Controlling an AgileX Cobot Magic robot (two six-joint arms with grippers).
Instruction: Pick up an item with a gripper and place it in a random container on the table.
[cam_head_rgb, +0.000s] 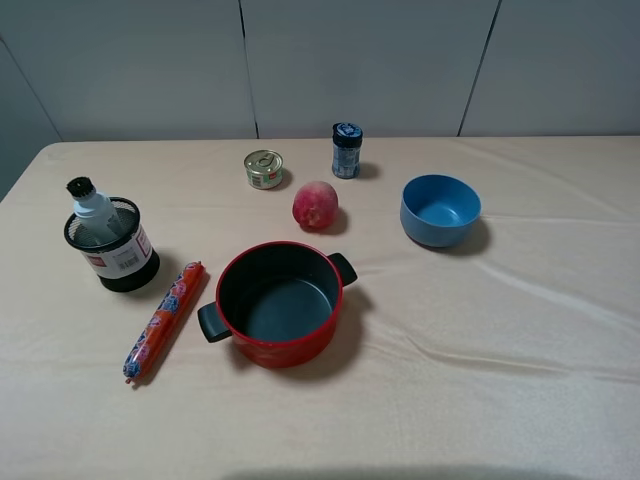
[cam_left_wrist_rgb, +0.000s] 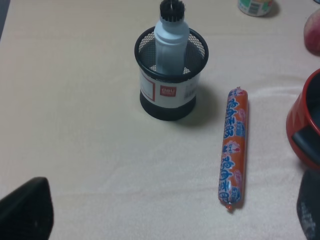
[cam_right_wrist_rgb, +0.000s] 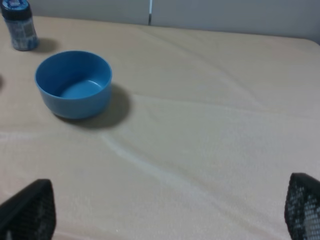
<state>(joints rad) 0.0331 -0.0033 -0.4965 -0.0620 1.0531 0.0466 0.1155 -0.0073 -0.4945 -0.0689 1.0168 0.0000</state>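
Exterior high | bottle upright inside mesh cup | both hands wide, empty

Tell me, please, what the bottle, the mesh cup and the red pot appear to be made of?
Bottle: looks like matte white plastic with a ribbed black cap. Mesh cup: probably black-coated metal, given the fine see-through wire mesh and solid base. Red pot: likely enamelled or painted metal; glossy red outside, dark matte inside, with black handles that may be plastic.
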